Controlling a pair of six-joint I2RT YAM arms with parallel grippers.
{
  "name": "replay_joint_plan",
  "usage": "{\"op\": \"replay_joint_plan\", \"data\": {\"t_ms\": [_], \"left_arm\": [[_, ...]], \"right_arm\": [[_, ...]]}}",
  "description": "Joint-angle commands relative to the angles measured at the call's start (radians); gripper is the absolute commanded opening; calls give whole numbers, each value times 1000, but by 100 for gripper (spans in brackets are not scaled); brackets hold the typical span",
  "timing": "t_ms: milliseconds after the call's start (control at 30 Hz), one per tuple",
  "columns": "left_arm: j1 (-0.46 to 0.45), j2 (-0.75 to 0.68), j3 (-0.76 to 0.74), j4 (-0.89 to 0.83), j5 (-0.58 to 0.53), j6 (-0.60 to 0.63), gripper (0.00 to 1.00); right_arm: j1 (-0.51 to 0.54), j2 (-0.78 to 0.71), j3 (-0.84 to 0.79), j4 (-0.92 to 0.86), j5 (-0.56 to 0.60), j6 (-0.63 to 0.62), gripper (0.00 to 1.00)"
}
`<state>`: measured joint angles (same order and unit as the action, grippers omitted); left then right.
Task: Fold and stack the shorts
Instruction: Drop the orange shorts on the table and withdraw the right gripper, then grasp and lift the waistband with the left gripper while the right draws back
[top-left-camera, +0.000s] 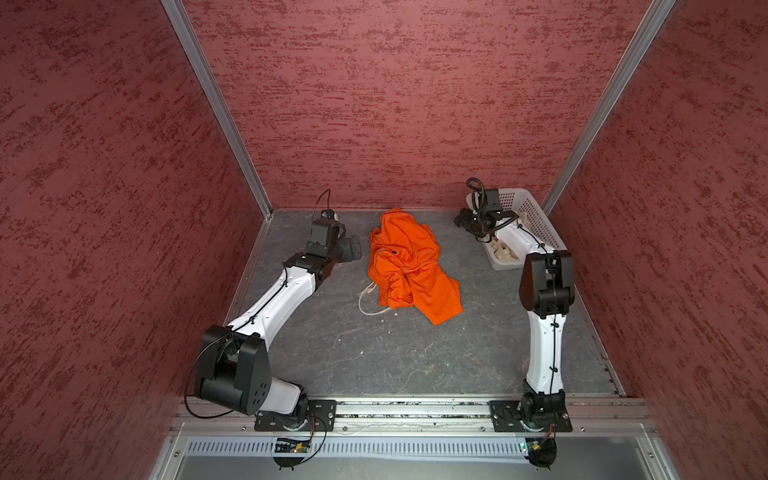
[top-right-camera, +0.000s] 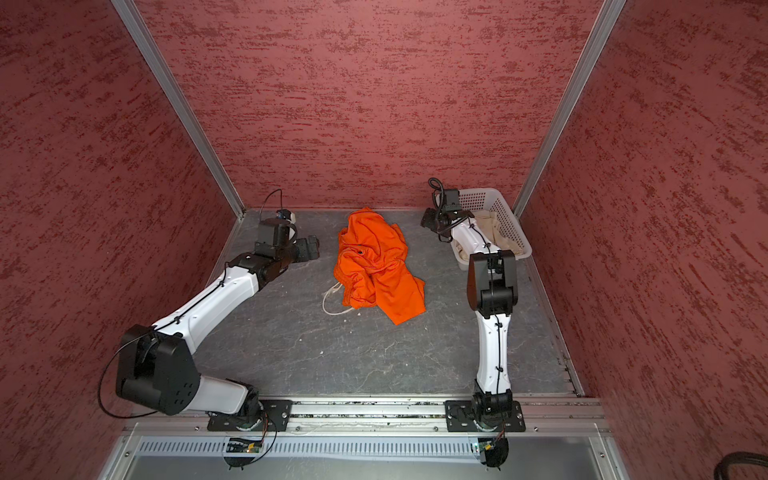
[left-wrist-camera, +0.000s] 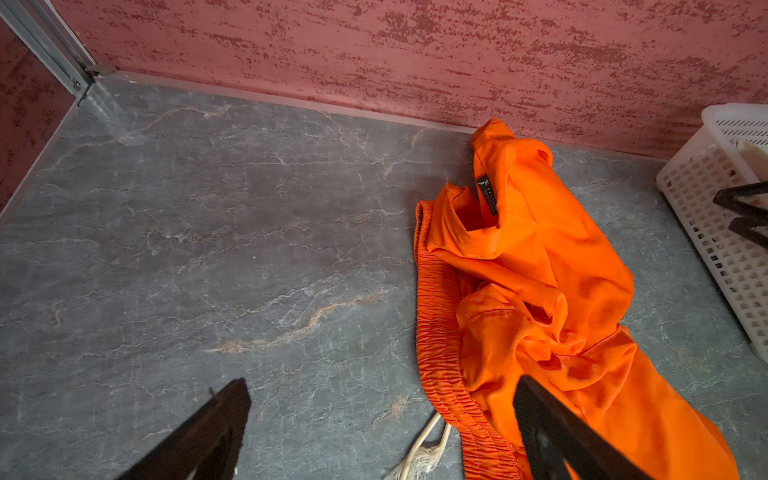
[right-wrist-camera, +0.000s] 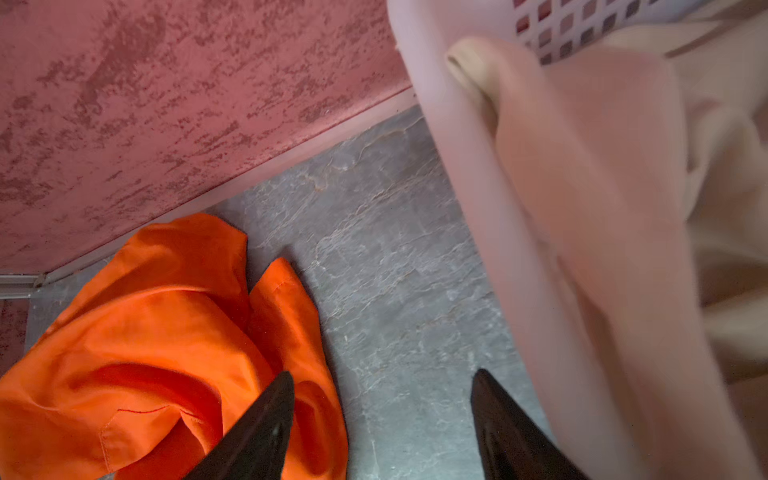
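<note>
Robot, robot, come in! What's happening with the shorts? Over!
Claws open, empty: left claw beside orange shorts, right claw by basket. Orange pair crumpled on table, beige shorts in basket, none folded. Nothing blocking.

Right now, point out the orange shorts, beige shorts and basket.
Orange shorts (top-left-camera: 409, 266): in a top view, crumpled middle.
Beige shorts (top-right-camera: 503, 232): in a top view, fold inside basket.
Basket (top-left-camera: 538, 220): in a top view, mesh wall.

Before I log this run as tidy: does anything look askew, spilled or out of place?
The orange shorts lie crumpled on the table, a pale drawstring trailing beside them. The beige shorts are bunched in the white basket, one fold over its rim. Nothing looks spilled.
</note>
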<state>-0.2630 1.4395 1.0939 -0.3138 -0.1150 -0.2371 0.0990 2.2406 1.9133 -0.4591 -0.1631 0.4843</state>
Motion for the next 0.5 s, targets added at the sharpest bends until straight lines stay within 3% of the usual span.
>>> {"op": "replay_joint_plan", "data": {"t_ms": [0,133,267,367,467], "left_arm": [[2,14,-18,15,21,-23,100],[1,22,-20,19,29,-28,100],[1,37,-18,27,51,-39,100],[0,63,-31,44,91,-71,100],[2,113,-35,46,176,-129,96]], "right_arm": [[4,-28,43,22,-16,-11,70],[21,-168,-58,0,37,-85,72],[21,-325,-199,-67,166,-138,73],[33,-444,-340,-47,120,-146,74],[110,-552,-473,3,74,-175,75]]}}
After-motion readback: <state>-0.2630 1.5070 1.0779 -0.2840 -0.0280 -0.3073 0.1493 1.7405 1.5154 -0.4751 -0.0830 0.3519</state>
